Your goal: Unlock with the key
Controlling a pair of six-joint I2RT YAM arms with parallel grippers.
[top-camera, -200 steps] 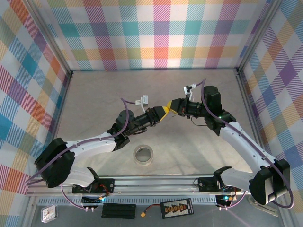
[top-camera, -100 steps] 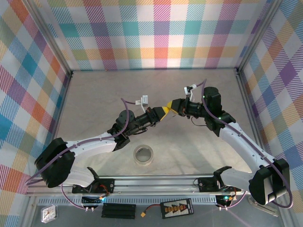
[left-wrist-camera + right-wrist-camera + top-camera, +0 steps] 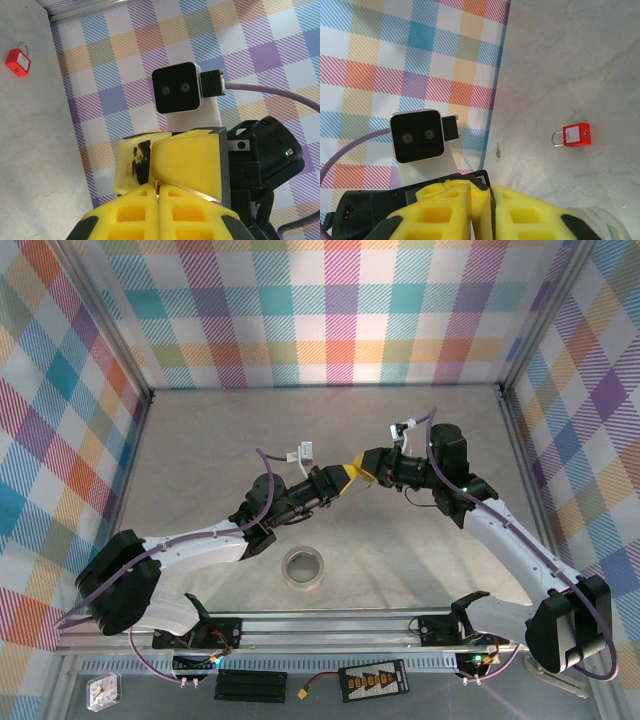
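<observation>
Yellow-fingered left claw (image 3: 157, 194) is clamped tight on a thin metal key (image 3: 157, 185), tip to tip with the right claw (image 3: 490, 196), whose fingers show a thin seam; open or gripping, I cannot tell. Small red padlock (image 3: 574, 136) lies on the grey marbled worktop (image 3: 580, 60).

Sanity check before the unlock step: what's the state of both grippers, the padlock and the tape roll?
left gripper: shut.
right gripper: tip to tip with the left gripper, fingers nearly together; open or shut unclear.
padlock: shackle closed, lying flat, nothing touching it.
tape roll: lying flat, nothing touching it.
</observation>
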